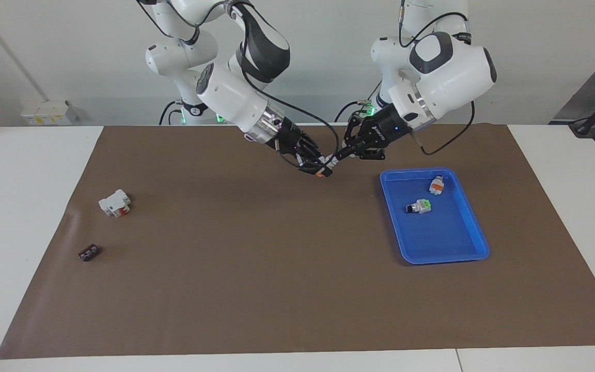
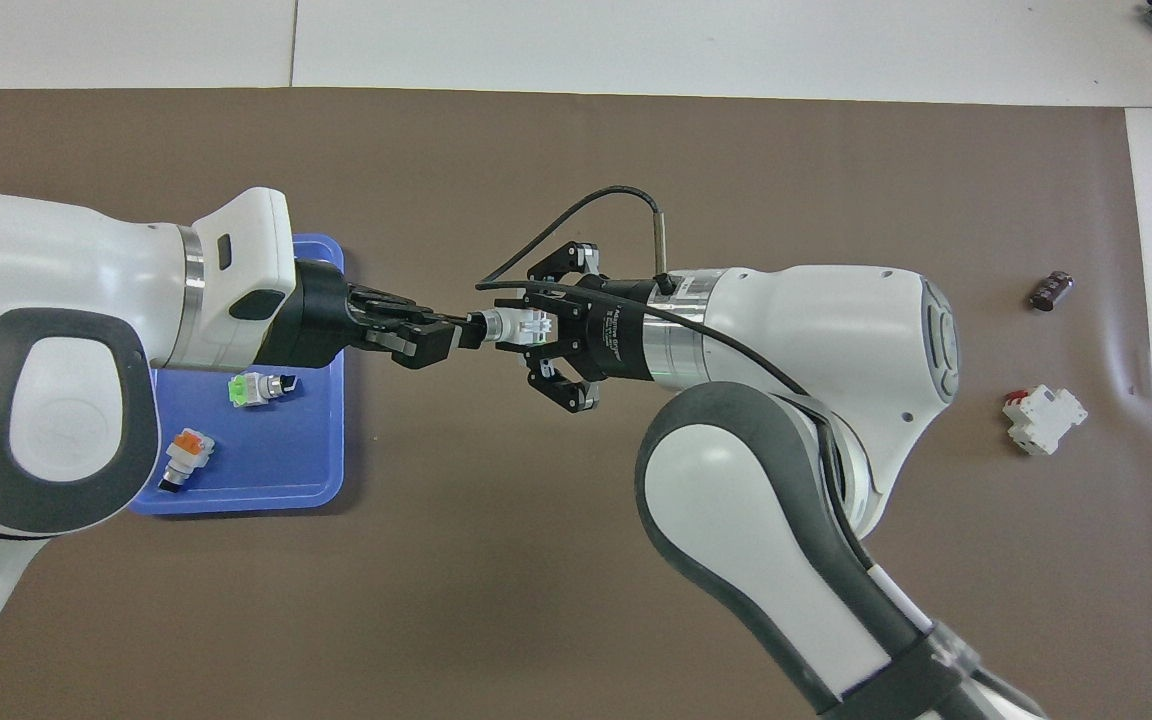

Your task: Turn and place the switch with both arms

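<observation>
The switch is held in the air over the brown mat, between the two grippers. It is white, with its orange block at the right gripper's end and its black knob pointing at the left gripper. My right gripper is shut on the white body. My left gripper reaches in from the tray's end, and its tip meets the knob. Whether it grips the knob I cannot tell.
A blue tray lies toward the left arm's end and holds a white switch with a green part and another orange-ended switch. A white block with a red part and a small dark piece lie toward the right arm's end.
</observation>
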Controlling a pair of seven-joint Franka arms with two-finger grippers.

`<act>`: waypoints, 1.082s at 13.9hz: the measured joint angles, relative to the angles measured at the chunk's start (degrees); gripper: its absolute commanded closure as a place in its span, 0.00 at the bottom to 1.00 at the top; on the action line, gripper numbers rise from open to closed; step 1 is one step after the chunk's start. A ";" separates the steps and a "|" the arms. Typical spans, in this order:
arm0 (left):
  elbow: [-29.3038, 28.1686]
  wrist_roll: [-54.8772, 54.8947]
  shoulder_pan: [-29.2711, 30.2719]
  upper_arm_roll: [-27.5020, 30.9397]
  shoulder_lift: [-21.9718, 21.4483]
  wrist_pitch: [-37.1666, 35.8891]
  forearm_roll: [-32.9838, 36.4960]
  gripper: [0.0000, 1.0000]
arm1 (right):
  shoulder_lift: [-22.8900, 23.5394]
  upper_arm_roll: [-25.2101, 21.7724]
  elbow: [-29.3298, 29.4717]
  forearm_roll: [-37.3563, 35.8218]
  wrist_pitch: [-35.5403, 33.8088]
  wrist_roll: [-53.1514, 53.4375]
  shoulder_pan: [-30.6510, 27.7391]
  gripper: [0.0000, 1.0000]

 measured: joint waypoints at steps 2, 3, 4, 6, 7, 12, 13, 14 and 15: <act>0.00 -6.14 -0.43 0.00 0.00 0.74 0.00 1.00 | -0.03 -0.10 -0.02 0.00 -0.02 0.00 -0.11 1.00; 0.01 -9.70 -0.56 -0.02 0.00 0.94 0.00 1.00 | -0.04 -0.13 -0.04 0.00 -0.05 0.00 -0.13 1.00; 0.06 -13.27 -0.60 -0.14 0.00 1.06 0.00 1.00 | -0.06 -0.14 -0.06 0.00 -0.05 0.00 -0.13 1.00; 0.19 -20.95 -0.71 -0.75 -0.01 1.91 0.01 1.00 | -0.09 -0.24 -0.07 -0.01 -0.05 0.00 -0.17 1.00; 0.20 -24.53 -0.89 -0.98 -0.01 2.71 0.04 1.00 | -0.15 -0.41 -0.09 -0.03 -0.06 0.00 -0.21 1.00; 0.23 -39.22 -1.29 -1.26 -0.08 3.90 0.04 1.00 | -0.27 -0.64 -0.15 -0.04 -0.10 -0.04 -0.21 1.00; 0.24 -41.09 -1.30 -1.28 -0.11 3.94 0.03 1.00 | -0.28 -0.64 -0.15 -0.04 -0.10 -0.05 -0.20 1.00; 0.24 -42.67 -1.30 -1.29 -0.12 3.94 0.03 1.00 | -0.28 -0.64 -0.15 -0.04 -0.10 -0.05 -0.19 1.00; 0.24 -44.27 -1.30 -1.28 -0.13 3.94 0.03 1.00 | -0.28 -0.63 -0.15 -0.04 -0.10 -0.05 -0.18 1.00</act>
